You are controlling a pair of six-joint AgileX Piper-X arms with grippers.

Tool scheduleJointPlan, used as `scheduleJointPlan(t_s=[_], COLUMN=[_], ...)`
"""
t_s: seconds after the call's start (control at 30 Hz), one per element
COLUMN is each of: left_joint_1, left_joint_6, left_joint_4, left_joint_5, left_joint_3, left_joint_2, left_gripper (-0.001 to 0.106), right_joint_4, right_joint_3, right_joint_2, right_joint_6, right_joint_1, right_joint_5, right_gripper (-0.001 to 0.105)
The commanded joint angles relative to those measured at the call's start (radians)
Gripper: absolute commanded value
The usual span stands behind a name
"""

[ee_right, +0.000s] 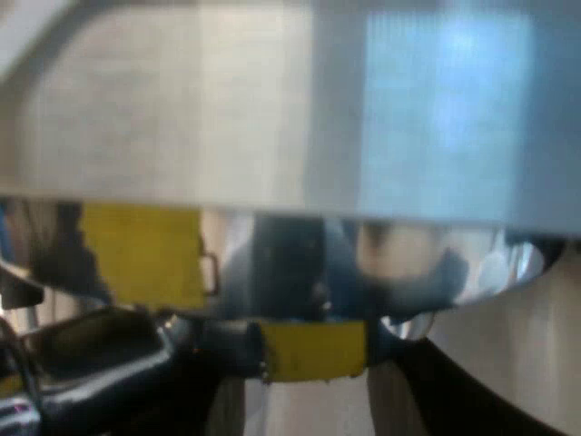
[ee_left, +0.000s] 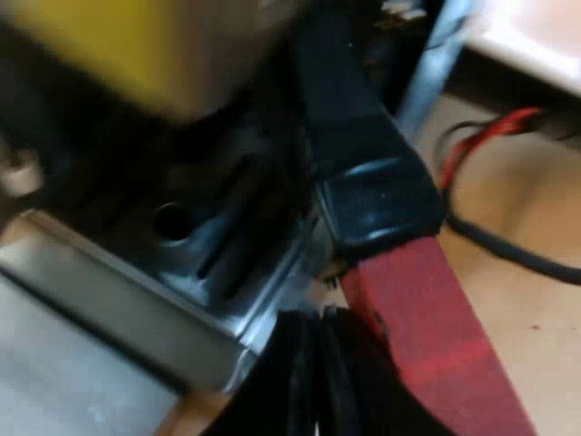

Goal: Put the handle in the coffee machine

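Observation:
The holder's dark handle [ee_left: 363,173] runs out from under the espresso machine [ee_left: 136,54], and its red end [ee_left: 436,345] reaches over the wooden table. My left gripper [ee_left: 320,381] is shut, its black fingers [ee_left: 290,391] pressed together and lying against the red end's side, close to the machine's metal drip tray [ee_left: 109,300]. My right gripper [ee_right: 313,381] hangs very near a shiny metal face of the machine [ee_right: 272,118]. A yellow patch [ee_right: 313,350] sits just ahead of it.
Wooden table [ee_left: 526,300] lies beside the red end, with a white object [ee_left: 536,36] at its far edge. The curved chrome [ee_right: 300,254] reflects a yellow patch [ee_right: 141,254] and dark shapes.

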Motion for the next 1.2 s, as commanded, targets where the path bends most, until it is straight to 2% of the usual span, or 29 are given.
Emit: scheduleJointPlan(t_s=[0.03, 0.17, 0.37, 0.53, 0.6, 0.77, 0.83, 0.87, 0.93, 0.97, 1.07, 1.2], left_joint_1=[-0.047, -0.092, -0.103, -0.103, -0.103, -0.103, -0.103, -0.103, -0.103, -0.103, -0.103, -0.103], left_joint_6=[0.000, -0.015, -0.016, -0.016, -0.016, -0.016, -0.016, -0.016, -0.016, -0.016, -0.012, -0.012], left_joint_4=[0.022, 0.025, 0.034, 0.040, 0.048, 0.054, 0.054, 0.054, 0.059, 0.062, 0.061, 0.061], left_joint_5=[0.022, 0.024, 0.041, 0.040, 0.060, 0.062, 0.062, 0.062, 0.062, 0.064, 0.071, 0.071], left_joint_3=[-0.004, -0.004, -0.004, -0.002, -0.002, -0.002, -0.002, -0.002, -0.002, -0.002, -0.002, -0.002], left_joint_2=[-0.006, -0.006, -0.006, -0.006, -0.006, -0.006, -0.006, -0.006, -0.006, -0.006, -0.006, -0.006], left_gripper=[0.000, 0.000, 0.000, 0.000, 0.000, 0.000, 0.000, 0.000, 0.000, 0.000, 0.000, 0.000], right_joint_4=[-0.103, -0.103, -0.067, 0.025, 0.109, 0.146, 0.200, 0.255, 0.293, 0.377, 0.454, 0.521], right_joint_3=[-0.021, -0.021, -0.021, -0.021, -0.021, -0.018, -0.007, 0.010, 0.022, 0.061, 0.119, 0.207], right_joint_2=[-0.033, -0.040, -0.040, -0.040, -0.040, -0.050, -0.068, -0.087, -0.106, -0.141, -0.199, -0.279], right_joint_6=[-0.034, -0.035, -0.026, 0.025, 0.071, 0.076, 0.108, 0.146, 0.177, 0.224, 0.232, 0.249], right_joint_1=[-0.001, 0.001, 0.007, 0.026, 0.034, 0.038, 0.038, 0.038, 0.035, 0.033, 0.034, 0.036], right_joint_5=[-0.022, 0.006, 0.084, 0.087, 0.089, 0.095, 0.090, 0.082, 0.087, 0.075, 0.009, -0.003], right_gripper=[0.035, 0.035, 0.035, 0.035, 0.035, 0.035, 0.035, 0.034, 0.033, 0.032, 0.032, 0.032])
